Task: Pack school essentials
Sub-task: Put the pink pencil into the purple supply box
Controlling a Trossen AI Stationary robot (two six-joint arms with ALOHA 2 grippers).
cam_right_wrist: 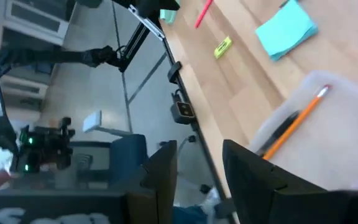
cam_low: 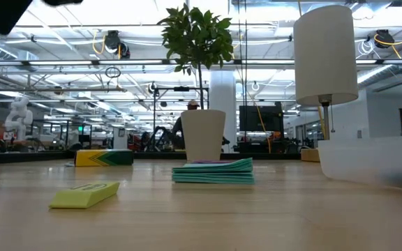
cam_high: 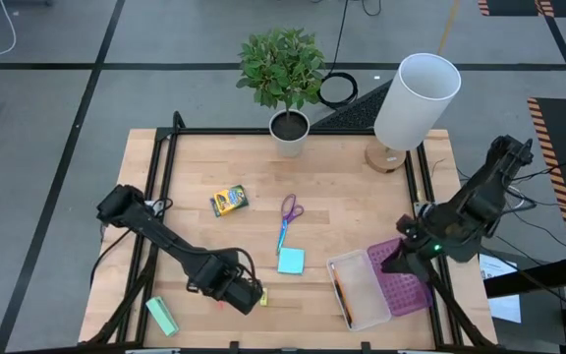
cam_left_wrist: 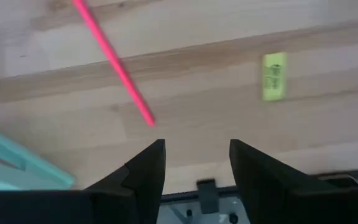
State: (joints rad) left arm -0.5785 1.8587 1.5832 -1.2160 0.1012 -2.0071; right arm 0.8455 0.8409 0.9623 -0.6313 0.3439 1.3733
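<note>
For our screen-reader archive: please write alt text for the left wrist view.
The open left gripper hovers over a wooden table, just short of a red pencil. A tiny yellow piece lies farther off; a mint-green block sits at the lower left.

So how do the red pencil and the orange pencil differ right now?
The red pencil lies loose on the bare table by the left gripper; the orange pencil already lies in the clear case. The red one lies alone, the orange one beside a black pen. Both lie flat, and no fingers hold either.
</note>
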